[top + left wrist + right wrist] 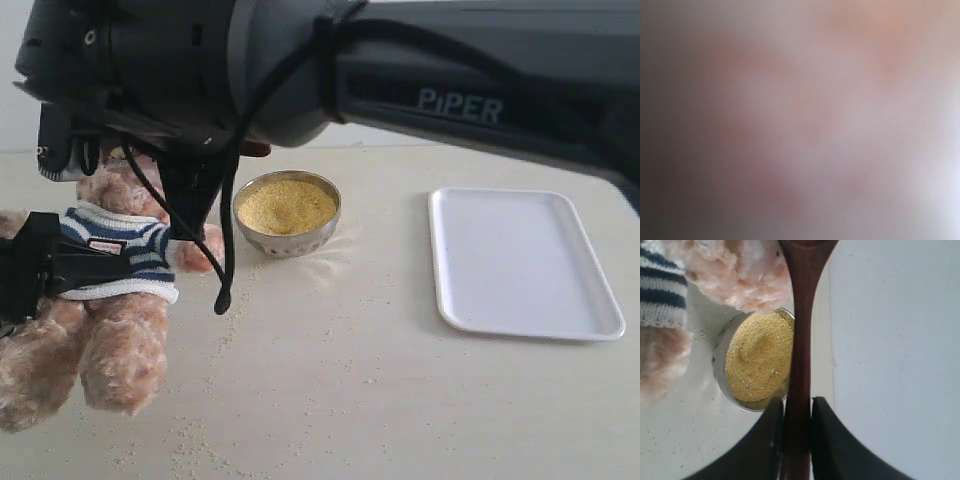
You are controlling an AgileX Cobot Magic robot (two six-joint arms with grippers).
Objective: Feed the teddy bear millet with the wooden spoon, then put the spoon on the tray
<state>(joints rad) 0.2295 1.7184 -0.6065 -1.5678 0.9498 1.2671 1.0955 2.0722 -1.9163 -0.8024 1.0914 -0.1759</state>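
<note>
The teddy bear (115,335) sits at the left in its striped shirt. My left gripper (45,265) is clamped on the bear's torso, and the left wrist view is a pinkish blur. My right gripper (797,404) is shut on the handle of the wooden spoon (802,315). The spoon's bowl end reaches up beside the bear's fur (740,275) and runs out of frame. In the exterior view only a dark-red bit of the spoon (257,149) shows under the arm. Millet (287,205) (760,355) fills the steel bowl (290,242). The white tray (525,262) lies empty at the right.
The big dark right arm (450,70) spans the top of the exterior view and hides the bear's head. A black cable (225,285) hangs from it between bear and bowl. Stray millet grains (195,445) dot the table in front.
</note>
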